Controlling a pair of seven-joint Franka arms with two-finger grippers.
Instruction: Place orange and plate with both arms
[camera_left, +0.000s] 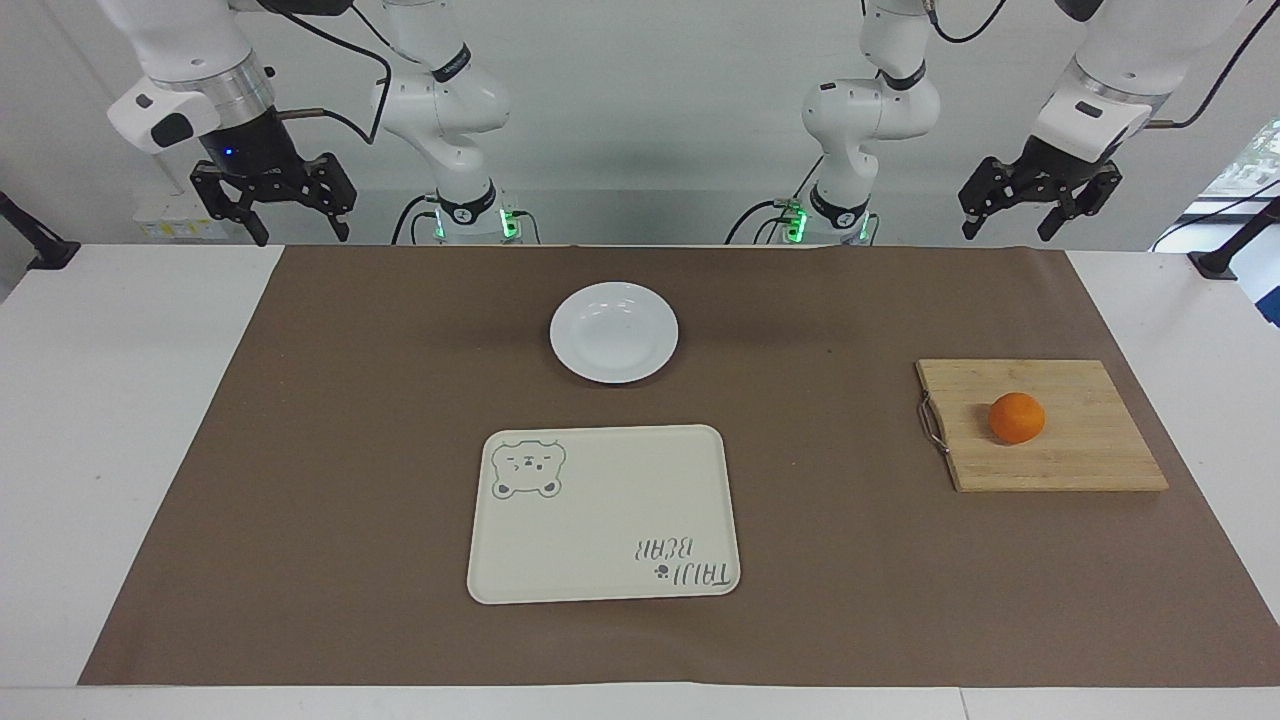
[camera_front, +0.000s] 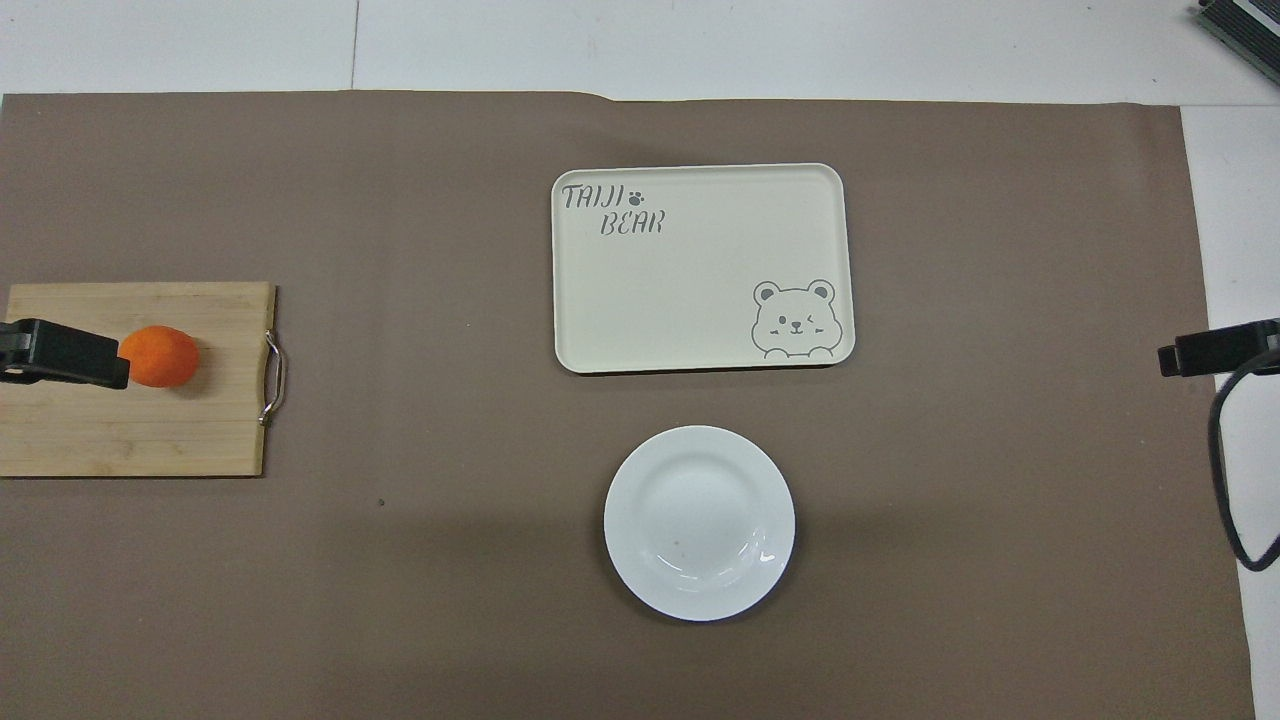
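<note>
The orange (camera_left: 1017, 417) (camera_front: 160, 356) rests on a wooden cutting board (camera_left: 1080, 455) (camera_front: 100, 430) toward the left arm's end of the table. The white plate (camera_left: 613, 332) (camera_front: 699, 522) lies empty mid-table on the brown mat. My left gripper (camera_left: 1008, 232) hangs high in the air, open and holding nothing. From above, its tip overlaps the board just beside the orange without touching it. My right gripper (camera_left: 300, 235) waits high over the right arm's end of the table, open and holding nothing.
A cream tray with a bear print (camera_left: 603, 514) (camera_front: 700, 268) lies empty, farther from the robots than the plate. The board has a metal handle (camera_left: 932, 424) on the side facing the plate. The brown mat (camera_left: 850, 560) covers most of the table.
</note>
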